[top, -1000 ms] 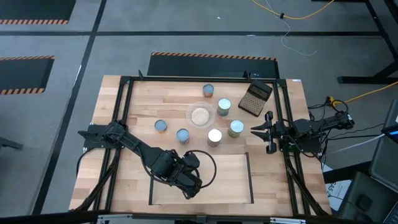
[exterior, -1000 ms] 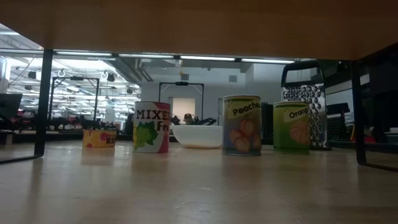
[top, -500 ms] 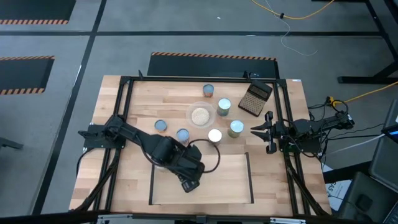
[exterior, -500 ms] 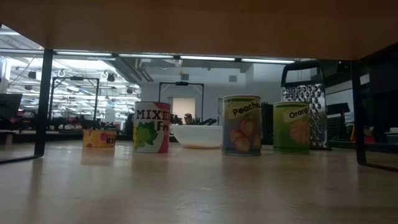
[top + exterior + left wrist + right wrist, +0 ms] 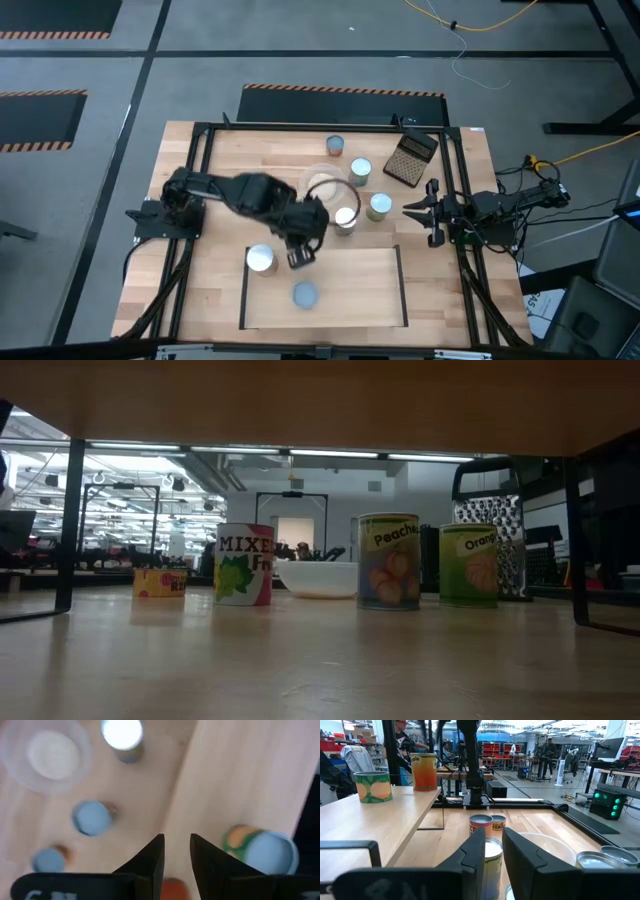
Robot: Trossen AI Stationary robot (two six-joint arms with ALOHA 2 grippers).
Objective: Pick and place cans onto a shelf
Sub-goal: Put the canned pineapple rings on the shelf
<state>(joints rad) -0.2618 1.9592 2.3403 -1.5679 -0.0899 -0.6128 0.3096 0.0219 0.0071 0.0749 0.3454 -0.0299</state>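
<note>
The shelf (image 5: 370,300) stands at the table's near middle. A blue-topped can with a green and orange label (image 5: 304,294) stands on it and shows in the left wrist view (image 5: 267,852). A silvery-topped can (image 5: 261,259) stands on its far-left corner. Other cans stand upright on the table by the bowl (image 5: 318,180): (image 5: 335,146), (image 5: 360,170), (image 5: 380,205), (image 5: 345,218). My left arm hides two blue-topped cans (image 5: 91,817), (image 5: 50,860) from above. My left gripper (image 5: 299,255) hangs over the shelf's far edge, empty, fingers close together (image 5: 176,852). My right gripper (image 5: 408,208) waits at the right, fingers close together (image 5: 492,845).
A dark grater (image 5: 411,158) lies at the far right of the table. The clear bowl of grains sits among the cans. A black frame (image 5: 200,180) edges the table. Bare wood lies on the shelf's right half and at the table's far left.
My left gripper has risen from the middle of the shelf and gone toward the table's far edge, and its arm has swung toward the far side. The blue-topped can now stands free on the shelf where the gripper was. The silvery-topped can has come into view.
</note>
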